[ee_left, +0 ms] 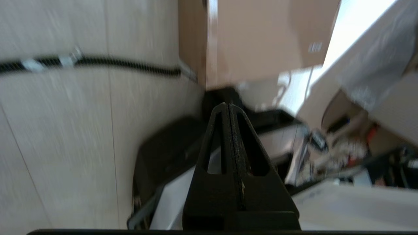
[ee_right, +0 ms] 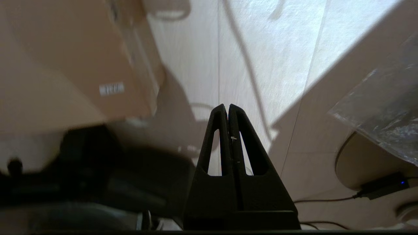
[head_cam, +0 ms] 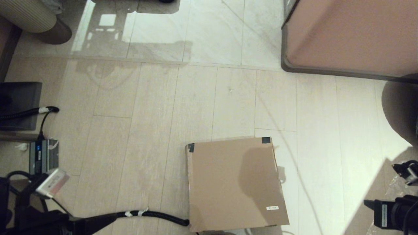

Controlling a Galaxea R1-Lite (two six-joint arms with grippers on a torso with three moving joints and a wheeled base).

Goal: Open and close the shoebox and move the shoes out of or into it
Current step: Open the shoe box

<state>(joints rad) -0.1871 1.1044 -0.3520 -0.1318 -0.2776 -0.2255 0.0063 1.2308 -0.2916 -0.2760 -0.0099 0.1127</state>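
The brown cardboard shoebox (head_cam: 235,182) sits on the floor at the near centre with its lid down. Dark tape marks its two far corners and a small white sticker (head_cam: 272,208) lies near its near right corner. The shoes are out of view. My left gripper (ee_left: 227,106) is shut on nothing, low at the near left, with the shoebox (ee_left: 261,39) beyond its tips. My right gripper (ee_right: 227,107) is also shut and empty, over bare floor to the right of the shoebox (ee_right: 65,58). Neither gripper touches the box.
A large pinkish-brown block with a dark rim (head_cam: 352,36) stands at the far right. A black corrugated cable (head_cam: 153,214) runs along the floor to the box's near left corner. A dark panel (head_cam: 19,104) and a power adapter (head_cam: 42,156) lie at the left; a clear plastic bag (ee_right: 385,107) lies at the right.
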